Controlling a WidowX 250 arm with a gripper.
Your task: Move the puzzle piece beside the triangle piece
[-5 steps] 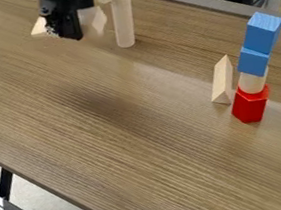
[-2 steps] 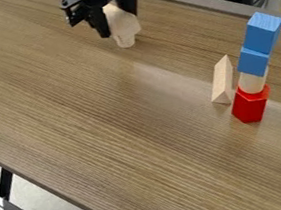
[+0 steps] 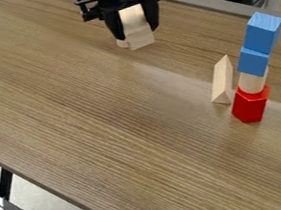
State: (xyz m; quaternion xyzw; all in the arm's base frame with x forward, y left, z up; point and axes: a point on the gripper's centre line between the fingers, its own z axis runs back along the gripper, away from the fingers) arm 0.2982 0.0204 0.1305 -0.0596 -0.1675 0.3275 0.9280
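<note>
My gripper [image 3: 135,25] is in the upper middle of the camera view, left of the triangle piece and farther back. It is closed around a pale wooden puzzle piece [image 3: 136,25], one finger on each side, with the lower end sticking out below. The wooden triangle piece [image 3: 221,81] stands on the table at right, its long ridge slanting toward the back. A wide stretch of wood surface separates the two pieces.
Just right of the triangle piece rises a stack: red block [image 3: 250,105], pale cylinder [image 3: 252,82], two blue blocks [image 3: 254,60]. A pale wooden base [image 3: 121,43] shows behind the held piece. The table [image 3: 107,133] has a grey back edge.
The gripper has moved right from the upper left with the pale piece, turning so both fingers face the camera. The triangle piece and the stack have stayed put.
</note>
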